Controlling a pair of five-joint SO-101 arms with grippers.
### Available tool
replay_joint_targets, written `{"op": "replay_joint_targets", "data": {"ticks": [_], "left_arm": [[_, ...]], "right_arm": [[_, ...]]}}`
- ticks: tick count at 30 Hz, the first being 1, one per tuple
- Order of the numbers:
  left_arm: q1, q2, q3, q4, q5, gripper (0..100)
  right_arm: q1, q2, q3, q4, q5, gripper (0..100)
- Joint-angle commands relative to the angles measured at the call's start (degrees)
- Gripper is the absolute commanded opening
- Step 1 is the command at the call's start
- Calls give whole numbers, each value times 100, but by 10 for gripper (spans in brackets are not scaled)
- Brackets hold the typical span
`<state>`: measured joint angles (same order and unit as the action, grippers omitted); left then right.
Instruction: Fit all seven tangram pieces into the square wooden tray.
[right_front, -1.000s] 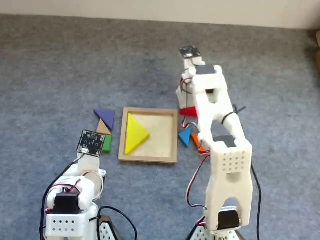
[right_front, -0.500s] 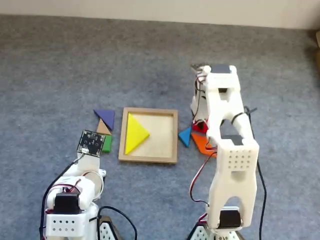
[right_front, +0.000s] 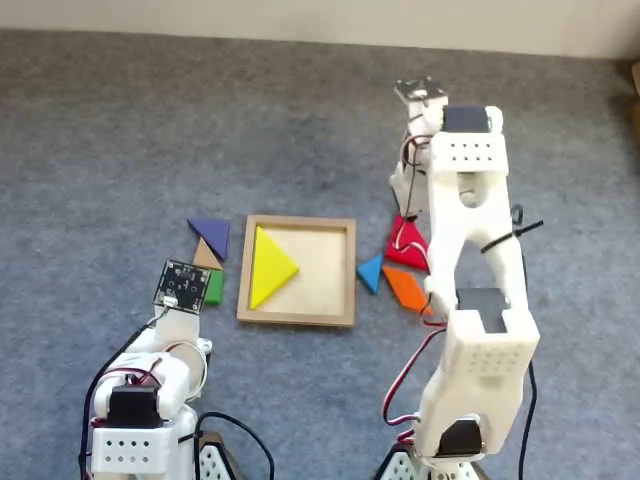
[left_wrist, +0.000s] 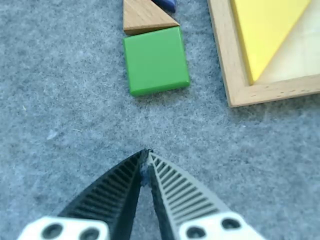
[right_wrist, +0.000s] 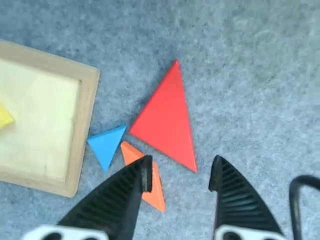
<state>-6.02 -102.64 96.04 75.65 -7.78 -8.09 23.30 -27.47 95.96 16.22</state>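
Observation:
The square wooden tray (right_front: 299, 317) lies mid-table with a yellow triangle (right_front: 270, 265) in its left half. Left of the tray sit a dark blue piece (right_front: 210, 233), a tan triangle (right_front: 207, 254) and a green square (right_front: 214, 287). Right of it lie a small blue triangle (right_front: 371, 272), a red triangle (right_front: 407, 245) and an orange piece (right_front: 406, 287). My right gripper (right_wrist: 180, 172) hangs open above the red triangle (right_wrist: 167, 120) and holds nothing. My left gripper (left_wrist: 146, 155) is shut and empty, on the carpet short of the green square (left_wrist: 156, 60).
Grey carpet covers the whole table. The right arm (right_front: 470, 190) stretches over the area right of the tray. The left arm's base (right_front: 140, 410) sits at the near left. The tray's right half (right_front: 325, 265) is bare wood.
The right arm has swung to the right and farther from the tray, uncovering the red triangle and the orange piece. The left arm has kept still.

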Motion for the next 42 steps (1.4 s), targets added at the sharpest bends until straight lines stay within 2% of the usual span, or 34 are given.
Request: {"op": "replay_joint_targets", "data": {"ticks": [1,6,11,16,19,21,26,29,33,42], "left_arm": [[40,-180,110,18,-53,6],[40,-180,110,18,-53,6],[40,-180,110,18,-53,6],[40,-180,110,18,-53,6],[40,-180,110,18,-53,6],[40,-180,110,18,-53,6],[40,-180,110,18,-53,6],[40,-180,110,18,-53,6],[40,-180,110,18,-53,6],[40,-180,110,18,-53,6]], "right_arm": [[-215,-681,286,-84,70,187],[-321,-1912,1631,-690,70,187],[-365,-2941,3415,-2035,53,187],[-374,-3125,4796,-3495,70,190],[-374,-3116,5226,-3741,70,193],[-374,-3116,5182,-3732,70,224],[-382,-3046,4963,-3732,44,396],[-567,-2721,4629,-3653,62,399],[-822,-1965,3600,-2923,70,399],[-822,-251,1508,-2018,44,399]]}}
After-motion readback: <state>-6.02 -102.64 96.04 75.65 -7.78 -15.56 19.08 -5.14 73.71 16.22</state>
